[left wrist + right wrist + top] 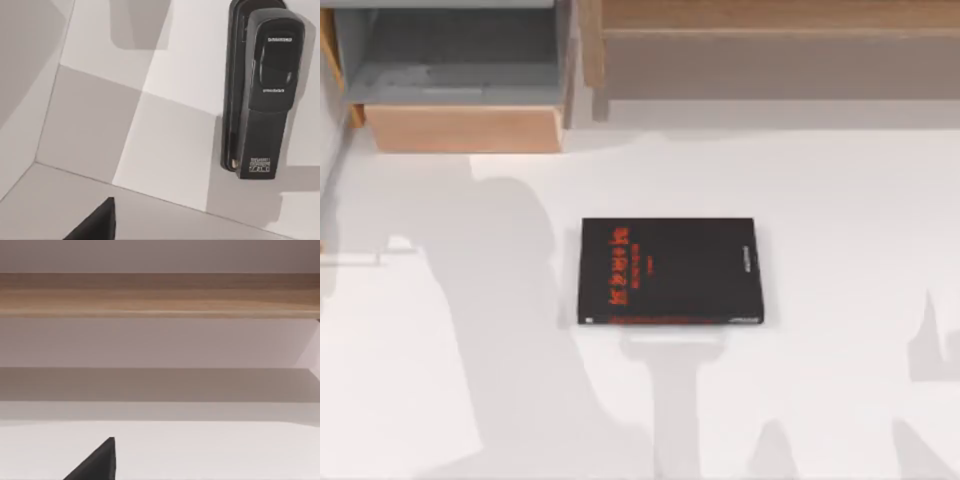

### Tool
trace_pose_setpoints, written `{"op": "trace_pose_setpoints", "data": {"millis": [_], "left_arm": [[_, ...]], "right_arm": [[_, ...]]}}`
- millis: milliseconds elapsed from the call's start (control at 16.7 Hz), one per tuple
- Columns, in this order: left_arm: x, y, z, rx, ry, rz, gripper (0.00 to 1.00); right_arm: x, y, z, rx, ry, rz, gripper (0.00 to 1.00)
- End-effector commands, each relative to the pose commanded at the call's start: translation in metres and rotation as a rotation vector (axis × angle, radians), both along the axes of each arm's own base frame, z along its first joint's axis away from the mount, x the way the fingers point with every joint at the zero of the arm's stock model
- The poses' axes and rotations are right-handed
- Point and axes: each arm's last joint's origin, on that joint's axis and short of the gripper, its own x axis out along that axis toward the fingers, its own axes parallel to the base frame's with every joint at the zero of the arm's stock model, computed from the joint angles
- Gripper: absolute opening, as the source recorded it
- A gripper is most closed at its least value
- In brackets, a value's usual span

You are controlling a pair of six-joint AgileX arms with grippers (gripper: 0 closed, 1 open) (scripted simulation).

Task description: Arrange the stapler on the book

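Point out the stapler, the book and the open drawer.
stapler [265,95], left wrist view, on its black top arm.
book [670,270], top view, on the middle of its cover.
drawer [465,128], top view, on its wooden front panel.

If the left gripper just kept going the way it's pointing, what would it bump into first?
Probably the bare grey surface under it; the stapler lies off to one side of that line, though depth is hard to judge.

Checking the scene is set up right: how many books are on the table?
1. The book lies flat near the middle of the white table; its cover is bare, with no stapler on it.
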Motion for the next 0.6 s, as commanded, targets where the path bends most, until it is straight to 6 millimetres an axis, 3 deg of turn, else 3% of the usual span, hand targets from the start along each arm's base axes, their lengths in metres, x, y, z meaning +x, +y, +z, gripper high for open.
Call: {"op": "trace_pose_setpoints", "data": {"millis": [360,600], "left_arm": [[0.025,-0.007,-0.076,0.002,0.005,0.016,1.00],[0.028,-0.009,-0.088,0.001,0.009,0.013,1.00]], "right_arm": [[0.000,0.000,0.000,0.000,0.000,0.000,1.00],[0.000,0.000,0.000,0.000,0.000,0.000,1.00]]}}
